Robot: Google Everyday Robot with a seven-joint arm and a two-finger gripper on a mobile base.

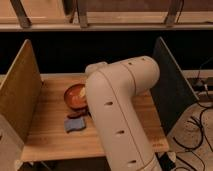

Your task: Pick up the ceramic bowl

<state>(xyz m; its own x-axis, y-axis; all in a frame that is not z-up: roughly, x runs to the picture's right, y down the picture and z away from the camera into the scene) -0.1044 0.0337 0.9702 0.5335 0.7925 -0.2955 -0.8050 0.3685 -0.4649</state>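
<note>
The ceramic bowl is a round, glossy orange-red bowl with a darker rim. It sits on the wooden table, left of centre. My white arm reaches in from the lower right and covers the bowl's right side. The gripper is hidden behind the arm, somewhere at or over the bowl's right part. The bowl's left half shows.
A blue cloth-like item lies just in front of the bowl, with a dark reddish item between them. A tall wooden panel walls the table's left side and a dark panel the right. Cables lie on the floor at right.
</note>
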